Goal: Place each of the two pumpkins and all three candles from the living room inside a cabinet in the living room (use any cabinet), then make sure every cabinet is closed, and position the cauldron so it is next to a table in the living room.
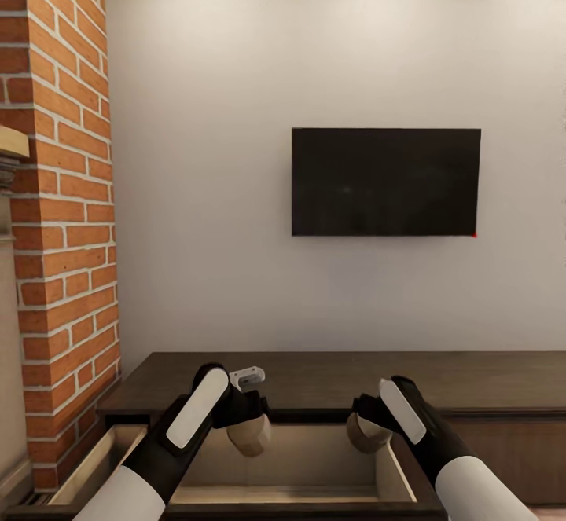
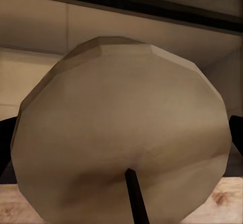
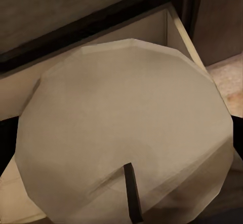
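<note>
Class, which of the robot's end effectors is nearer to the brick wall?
Left. The left end effector, holding a candle, is closer to the brick wall; the right end effector is farther.

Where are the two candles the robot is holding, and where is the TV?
Left candle (image 1: 250, 434): head view, its rounded lower end.
Right candle (image 1: 366, 433): head view, its visible side.
TV (image 1: 385, 181): head view, screen middle.

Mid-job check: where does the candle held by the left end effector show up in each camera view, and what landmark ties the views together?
Head view: the left-hand candle hangs below the left end effector, above the open drawer.
Left wrist view: it looms close up as a faceted beige lump.
Right wrist view: the beige lump there is the other candle, held by the right end effector.
Shared landmark: the open drawer's pale interior.
</note>
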Motion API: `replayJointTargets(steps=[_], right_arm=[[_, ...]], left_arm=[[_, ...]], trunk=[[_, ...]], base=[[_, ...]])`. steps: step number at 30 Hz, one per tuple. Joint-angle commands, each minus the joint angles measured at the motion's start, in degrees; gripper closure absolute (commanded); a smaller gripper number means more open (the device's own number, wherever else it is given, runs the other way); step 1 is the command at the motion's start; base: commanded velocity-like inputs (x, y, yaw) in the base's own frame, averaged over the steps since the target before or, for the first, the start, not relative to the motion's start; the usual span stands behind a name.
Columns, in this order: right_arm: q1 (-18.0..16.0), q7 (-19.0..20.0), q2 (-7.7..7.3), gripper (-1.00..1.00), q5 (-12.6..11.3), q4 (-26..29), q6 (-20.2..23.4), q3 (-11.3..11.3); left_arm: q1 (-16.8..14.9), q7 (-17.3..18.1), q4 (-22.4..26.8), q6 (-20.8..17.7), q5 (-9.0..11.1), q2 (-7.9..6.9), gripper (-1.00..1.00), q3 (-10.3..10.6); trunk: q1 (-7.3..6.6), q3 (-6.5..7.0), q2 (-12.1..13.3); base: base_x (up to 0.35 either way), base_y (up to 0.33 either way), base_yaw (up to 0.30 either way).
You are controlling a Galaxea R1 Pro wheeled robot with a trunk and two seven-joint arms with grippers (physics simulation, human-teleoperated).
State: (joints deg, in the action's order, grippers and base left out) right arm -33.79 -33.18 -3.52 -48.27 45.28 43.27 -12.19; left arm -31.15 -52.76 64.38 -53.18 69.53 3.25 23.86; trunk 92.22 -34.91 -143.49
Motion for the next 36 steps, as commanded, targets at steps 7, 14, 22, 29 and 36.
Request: replayJointTargets(steps=[7,14,22,29,36], right_arm=[[0.0,-0.6,-0.08,1.0,-0.8,0.1,0.1,-0.3],[0.0,-0.6,-0.08,1.0,-1.5,0.1,0.2,-0.1],[0.0,-0.6,-0.08,1.0,-1.6,0.1,0.2,-0.1],[0.0,-0.6,-0.08,1.0,-1.6,0.1,0.2,-0.1],[0.0,-0.6,-0.08,1.0,-1.7,0.0,0.2,-0.1]], left_arm=[[0.0,-0.6,0.0,-0.1,0.5,0.0,1.0,0.0],[0.0,-0.6,0.0,-0.1,0.5,0.0,1.0,0.0],[0.0,-0.6,0.1,-0.1,0.5,0.0,1.0,0.0],[0.0,-0.6,0.1,-0.1,0.5,0.0,1.0,0.0],[0.0,-0.6,0.1,-0.1,0.5,0.0,1.0,0.0]], trunk=[[-0.19,1.47,0.1],[-0.37,3.01,0.2],[-0.78,4.22,0.7],[-2.32,4.83,3.5],[-3.86,5.43,6.3]], base=[[0.0,0.0,0.0],[0.0,0.0,0.0],[0.0,0.0,0.0],[0.0,0.0,0.0],[0.0,0.0,0.0]])
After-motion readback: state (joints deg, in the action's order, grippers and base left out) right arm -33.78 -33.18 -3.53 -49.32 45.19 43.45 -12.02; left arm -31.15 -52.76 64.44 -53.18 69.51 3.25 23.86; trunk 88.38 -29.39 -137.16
